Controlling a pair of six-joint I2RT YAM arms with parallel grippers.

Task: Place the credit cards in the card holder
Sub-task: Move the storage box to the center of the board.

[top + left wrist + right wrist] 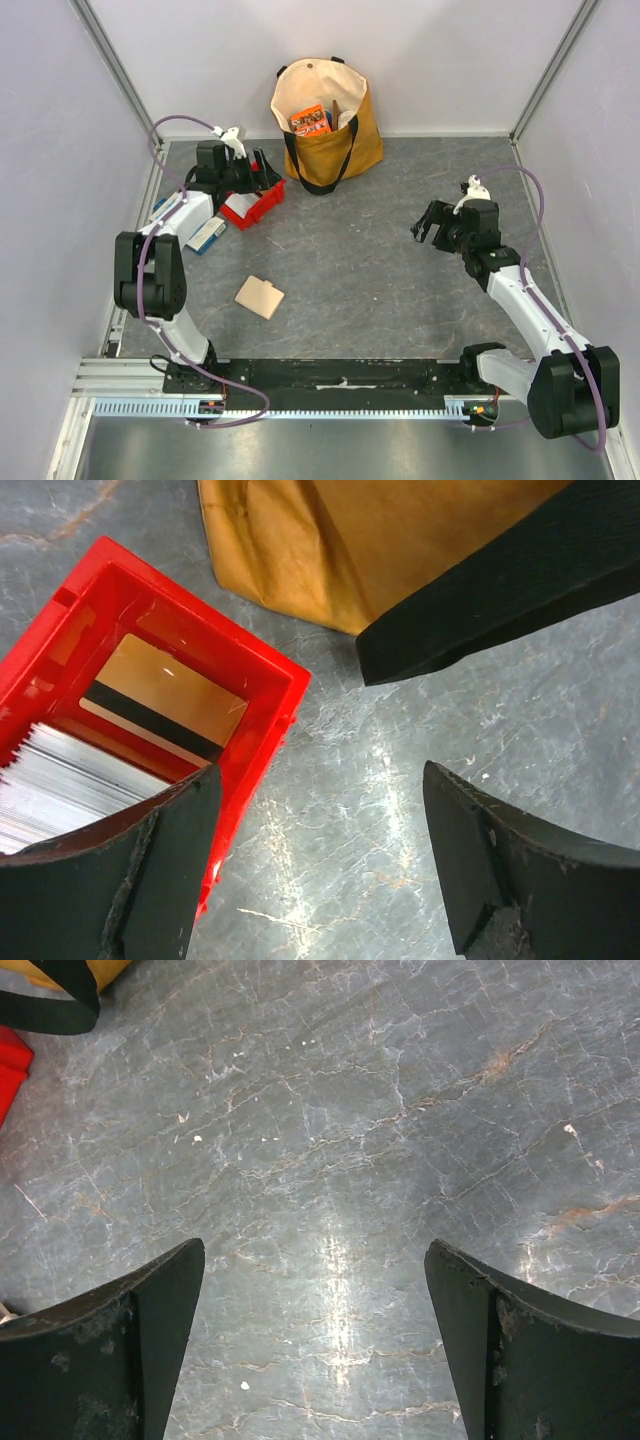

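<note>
The credit cards lie in a red tray [262,205] at the back left. In the left wrist view an orange-brown card [165,692] with a black stripe leans in the tray [270,705] behind a stack of white cards [70,780]. My left gripper [262,175] [322,775] hovers open at the tray's right rim, one finger over the tray, the other over bare table, nothing between them. The beige card holder [260,297] lies folded flat on the table, nearer the front. My right gripper [430,222] [315,1250] hangs open over bare table at the right.
A mustard tote bag [325,120] [380,540] with black straps [500,590] stands at the back, an orange packet [311,120] inside it. A blue-and-white flat box [207,233] lies left of the tray. Walls enclose the grey table [380,280] on three sides.
</note>
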